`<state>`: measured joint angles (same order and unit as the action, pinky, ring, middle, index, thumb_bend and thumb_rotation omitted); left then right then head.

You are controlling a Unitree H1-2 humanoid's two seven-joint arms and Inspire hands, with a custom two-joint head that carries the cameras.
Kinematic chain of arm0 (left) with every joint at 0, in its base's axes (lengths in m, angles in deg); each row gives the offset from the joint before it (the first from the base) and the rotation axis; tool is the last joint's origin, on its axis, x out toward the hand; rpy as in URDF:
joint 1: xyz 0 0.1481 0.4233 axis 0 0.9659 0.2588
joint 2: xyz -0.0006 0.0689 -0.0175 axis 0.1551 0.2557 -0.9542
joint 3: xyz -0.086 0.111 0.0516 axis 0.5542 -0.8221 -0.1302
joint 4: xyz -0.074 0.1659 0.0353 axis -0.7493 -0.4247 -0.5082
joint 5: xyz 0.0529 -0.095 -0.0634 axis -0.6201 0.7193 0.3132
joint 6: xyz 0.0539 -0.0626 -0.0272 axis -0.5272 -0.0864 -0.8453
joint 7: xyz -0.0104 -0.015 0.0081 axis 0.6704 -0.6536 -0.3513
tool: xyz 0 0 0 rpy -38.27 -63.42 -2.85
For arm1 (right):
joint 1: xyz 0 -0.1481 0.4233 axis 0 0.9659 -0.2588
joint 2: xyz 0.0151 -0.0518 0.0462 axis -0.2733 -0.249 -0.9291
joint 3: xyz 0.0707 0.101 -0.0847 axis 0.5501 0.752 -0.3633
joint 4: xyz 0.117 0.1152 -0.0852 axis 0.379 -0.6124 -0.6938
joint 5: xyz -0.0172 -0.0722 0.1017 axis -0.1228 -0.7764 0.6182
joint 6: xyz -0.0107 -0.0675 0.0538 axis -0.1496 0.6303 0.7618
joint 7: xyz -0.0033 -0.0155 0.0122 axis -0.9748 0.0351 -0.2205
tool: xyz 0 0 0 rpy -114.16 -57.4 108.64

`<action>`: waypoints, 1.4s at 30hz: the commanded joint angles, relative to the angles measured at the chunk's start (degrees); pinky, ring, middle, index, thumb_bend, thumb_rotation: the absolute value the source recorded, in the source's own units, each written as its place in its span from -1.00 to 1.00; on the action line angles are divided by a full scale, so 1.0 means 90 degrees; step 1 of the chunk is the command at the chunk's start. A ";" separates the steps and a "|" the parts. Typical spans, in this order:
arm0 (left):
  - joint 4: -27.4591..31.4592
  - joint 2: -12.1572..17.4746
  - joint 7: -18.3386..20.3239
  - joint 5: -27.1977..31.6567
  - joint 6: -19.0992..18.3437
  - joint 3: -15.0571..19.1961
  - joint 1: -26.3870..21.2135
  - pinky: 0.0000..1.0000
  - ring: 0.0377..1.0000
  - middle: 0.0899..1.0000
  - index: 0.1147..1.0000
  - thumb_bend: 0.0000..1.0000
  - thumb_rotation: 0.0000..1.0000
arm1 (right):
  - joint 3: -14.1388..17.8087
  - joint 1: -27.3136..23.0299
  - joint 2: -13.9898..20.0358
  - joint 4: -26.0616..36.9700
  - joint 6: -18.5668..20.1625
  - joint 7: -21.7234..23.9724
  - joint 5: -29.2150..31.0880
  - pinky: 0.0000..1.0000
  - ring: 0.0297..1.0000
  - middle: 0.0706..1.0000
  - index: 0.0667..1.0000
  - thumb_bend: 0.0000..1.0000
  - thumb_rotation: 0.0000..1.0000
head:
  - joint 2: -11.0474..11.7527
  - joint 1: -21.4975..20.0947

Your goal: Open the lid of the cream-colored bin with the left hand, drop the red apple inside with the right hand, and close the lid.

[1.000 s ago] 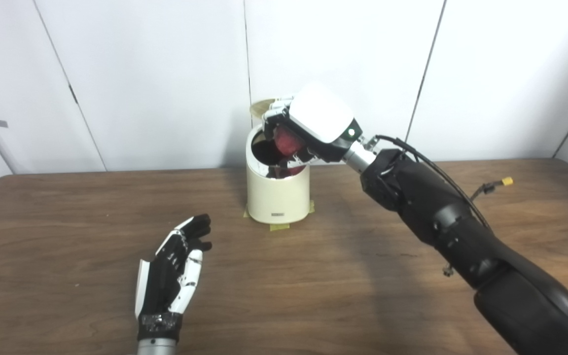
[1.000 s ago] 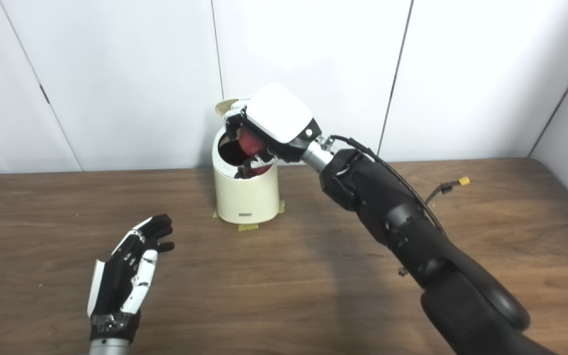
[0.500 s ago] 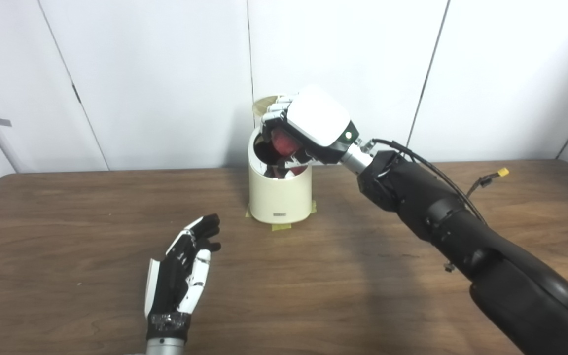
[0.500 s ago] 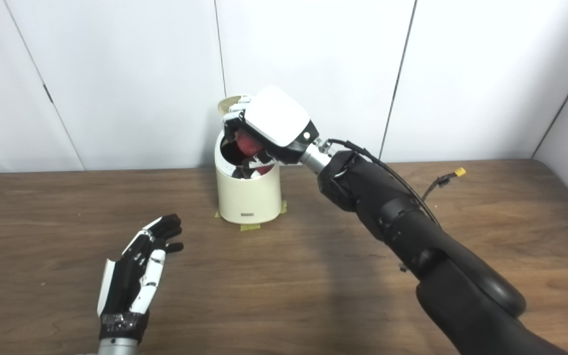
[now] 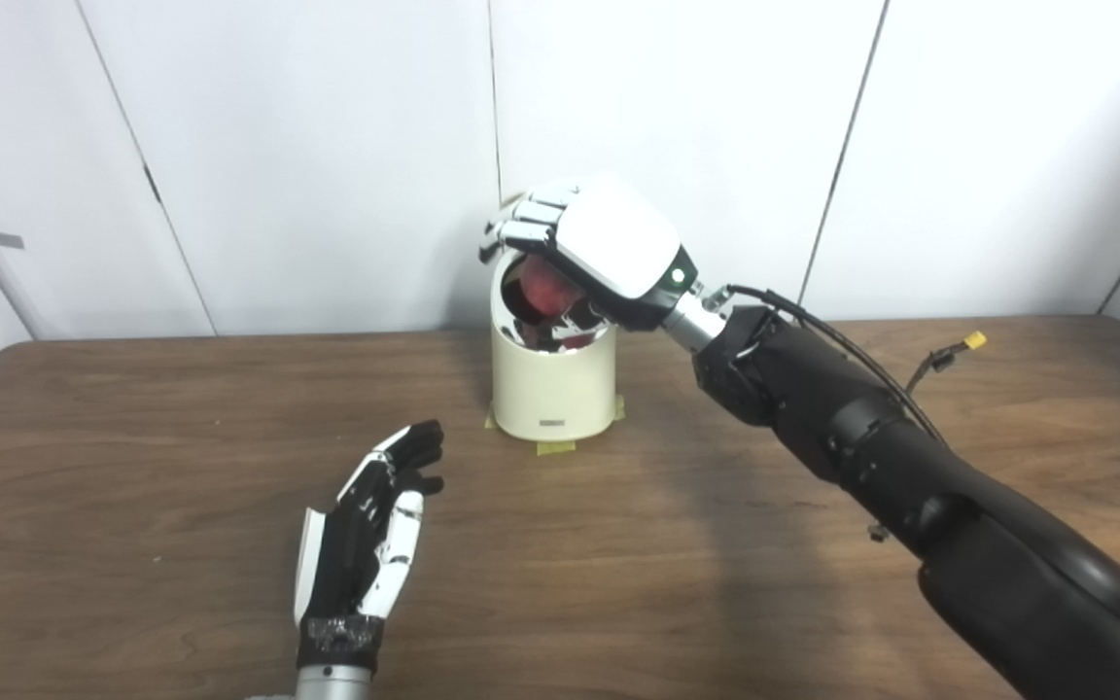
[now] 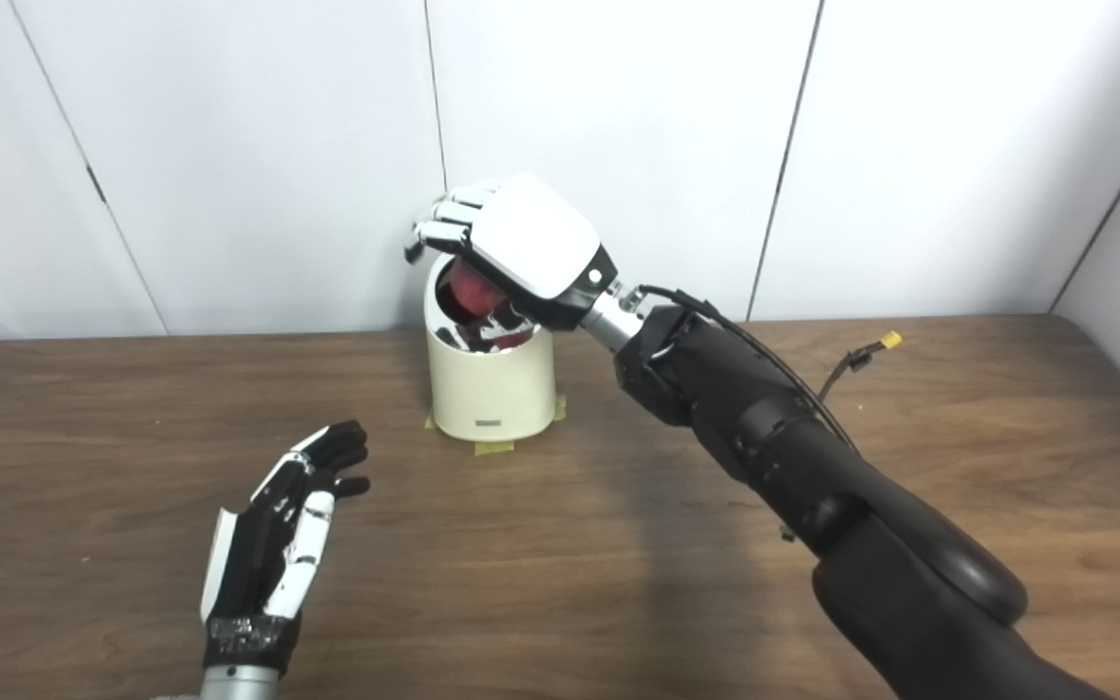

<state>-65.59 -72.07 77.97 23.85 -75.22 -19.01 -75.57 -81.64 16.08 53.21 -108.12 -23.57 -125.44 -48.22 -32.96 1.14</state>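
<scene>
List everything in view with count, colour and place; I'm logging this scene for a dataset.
Cream-colored cylindrical bin: one, cream, table's far middle, mouth uncovered.
Round red apple: one, red, at the bin's mouth beneath the right hand; grip unclear.
Yellow tape pieces: a few, yellowish, at the bin's base.
Brown wooden table: one, brown.
White wall panels: white, behind.
Left hand: black-white, open, near left.
Right hand: white-backed, over the bin.
</scene>
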 commanded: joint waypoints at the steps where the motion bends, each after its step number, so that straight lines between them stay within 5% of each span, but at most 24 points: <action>1: 0.0171 -0.0102 -0.0019 -0.0004 0.0046 -0.0020 0.0299 0.45 0.61 0.59 0.53 -0.66 0.29 | 0.0100 -0.0333 0.0076 0.0100 -0.0085 -0.0143 0.0200 -0.01 0.34 0.48 0.35 0.92 -1.00 | -0.0009 0.0002; 16: 0.0175 -0.0037 0.0032 0.0019 0.0009 0.0009 0.0325 0.44 0.62 0.60 0.54 -0.65 0.30 | 0.0307 -0.0178 0.0174 0.0405 -0.0080 0.0010 0.0393 -0.01 0.30 0.42 0.29 0.81 -1.00 | -0.0016 -0.0058; 22: 0.0107 -0.0075 -0.0085 0.0002 0.0246 0.0097 0.0313 0.39 0.56 0.54 0.48 -0.67 0.21 | 0.1083 0.0778 0.0060 0.2371 -0.0081 0.0071 0.1277 -0.10 0.07 0.14 0.04 0.47 -0.72 | -0.0040 -0.0035; 25: 0.0054 -0.0100 -0.0151 -0.0022 0.0320 0.0151 0.0305 0.37 0.53 0.51 0.44 -0.64 0.21 | 0.1452 0.1385 -0.0095 0.3393 -0.0029 0.0102 0.1636 -0.26 -0.15 -0.02 -0.09 0.08 -0.70 | -0.0039 -0.0062; 30: -0.0004 -0.0102 -0.0169 -0.0001 0.0372 0.0156 0.0291 0.37 0.51 0.50 0.43 -0.66 0.21 | 0.2149 0.2654 -0.0241 0.4704 0.0003 0.0828 0.2561 -0.28 -0.20 -0.12 -0.06 0.04 -0.96 | -0.0019 -0.0073; 36: 0.0049 -0.0043 -0.0145 -0.0008 0.0257 0.0194 0.0313 0.35 0.50 0.50 0.44 -0.66 0.22 | 0.3002 0.3996 -0.0265 0.5492 0.0656 0.1917 0.3598 -0.31 -0.17 -0.11 -0.10 0.02 -0.99 | -0.0052 -0.0124; 38: 0.0084 -0.0032 -0.0127 0.0028 0.0190 0.0220 0.0332 0.34 0.51 0.50 0.45 -0.65 0.23 | 0.3301 0.4424 -0.0323 0.5609 0.0899 0.2176 0.4008 -0.47 -0.36 -0.12 -0.08 0.02 -0.99 | -0.0066 -0.0133; 39: 0.0097 -0.0028 -0.0122 0.0039 0.0168 0.0234 0.0339 0.34 0.51 0.50 0.45 -0.63 0.23 | 0.3412 0.4635 -0.0337 0.5706 0.1030 0.2347 0.4243 -0.40 -0.28 -0.07 -0.09 0.00 -0.82 | -0.0070 -0.0137; 42: 0.0106 -0.0022 -0.0092 0.0111 0.0141 0.0266 0.0346 0.33 0.51 0.49 0.44 -0.63 0.20 | 0.3509 0.5181 -0.0277 0.6163 0.1584 0.3208 0.5350 -0.03 0.10 0.15 -0.08 -0.03 -0.71 | -0.0077 -0.0154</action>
<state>-66.53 -71.94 77.21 24.24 -74.88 -16.81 -75.39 -50.25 63.59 50.55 -55.75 -10.57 -100.09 -4.42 -33.57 -0.17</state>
